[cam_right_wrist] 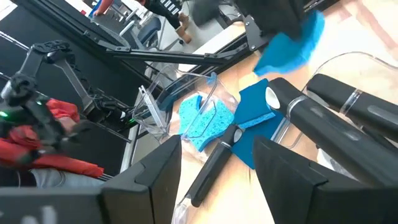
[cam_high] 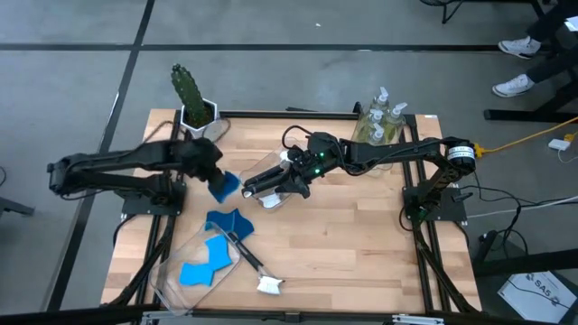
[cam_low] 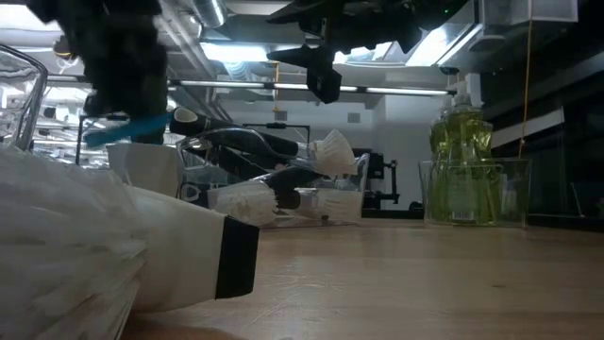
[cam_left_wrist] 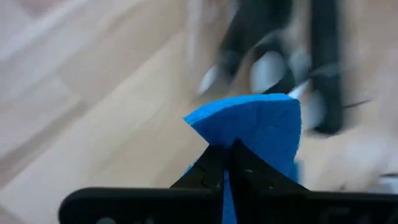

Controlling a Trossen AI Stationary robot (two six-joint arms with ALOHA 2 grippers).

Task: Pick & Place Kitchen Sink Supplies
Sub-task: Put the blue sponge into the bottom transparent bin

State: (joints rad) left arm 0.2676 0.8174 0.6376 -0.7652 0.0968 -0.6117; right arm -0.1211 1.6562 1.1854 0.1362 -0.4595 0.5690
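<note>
My left gripper (cam_high: 217,181) hangs above the table's left middle, shut on a flat blue sponge (cam_high: 226,187). It shows at the top left of the low view, sponge (cam_low: 127,127) below it. My right gripper (cam_high: 255,185) stands open over the table's middle, beside a clear bin (cam_high: 287,188) of black-handled dish brushes (cam_low: 283,194); nothing is between its fingers. Two more sponges (cam_high: 203,268) lie in a clear bin (cam_high: 172,280) at the near left. Another sponge (cam_high: 230,223) and a brush (cam_high: 248,260) lie at that bin's far rim. Soap bottles (cam_high: 384,122) stand in a bin at the far right. My left gripper (cam_left_wrist: 229,152) pinches the sponge's near edge (cam_left_wrist: 249,134) between its two fingertips, and the sponge creases where they meet. The fingers slant down from the table's left side. The sponge sticks out past the fingertips, lifted clear of the table.
A potted cactus (cam_high: 190,95) stands at the far left corner. A white brush head (cam_high: 269,284) lies near the front edge. Bare wood (cam_high: 361,244) spans the table's near right. People's shoes (cam_high: 515,86) show on the floor beyond the table.
</note>
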